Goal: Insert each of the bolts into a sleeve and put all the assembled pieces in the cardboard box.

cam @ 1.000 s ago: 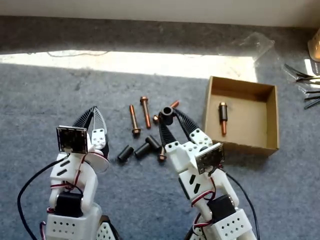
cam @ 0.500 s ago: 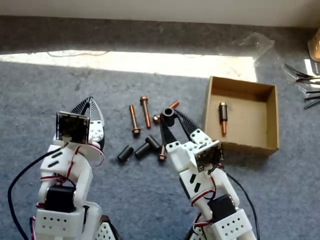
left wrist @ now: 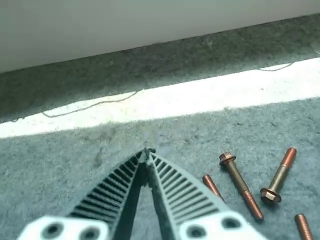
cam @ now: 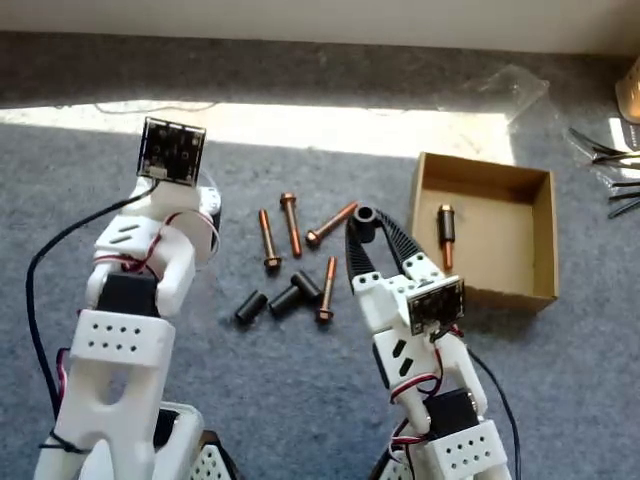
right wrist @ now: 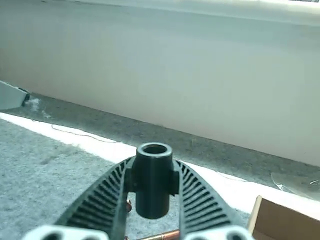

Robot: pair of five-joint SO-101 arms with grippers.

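Note:
My right gripper (cam: 366, 228) is shut on a black sleeve (cam: 362, 214), held upright with its bore up, just left of the cardboard box (cam: 478, 292). In the right wrist view the sleeve (right wrist: 153, 179) sits between the ribbed fingers (right wrist: 197, 200). One assembled bolt and sleeve (cam: 446, 232) lies in the box. Several copper bolts (cam: 291, 222) and three black sleeves (cam: 284, 300) lie on the carpet between the arms. My left gripper (left wrist: 147, 153) is shut on nothing, above the carpet left of the bolts (left wrist: 240, 184).
Grey carpet with a sunlit strip (cam: 300, 125) along the far side, by the wall. A clear plastic bag (cam: 500, 90) lies behind the box, and dark tools (cam: 610, 150) at the far right edge. The left arm's wrist (cam: 175, 150) stands high over the carpet.
The left arm has risen and swung toward the far side. My right gripper has carried the sleeve to the right, closer to the box, uncovering two bolts.

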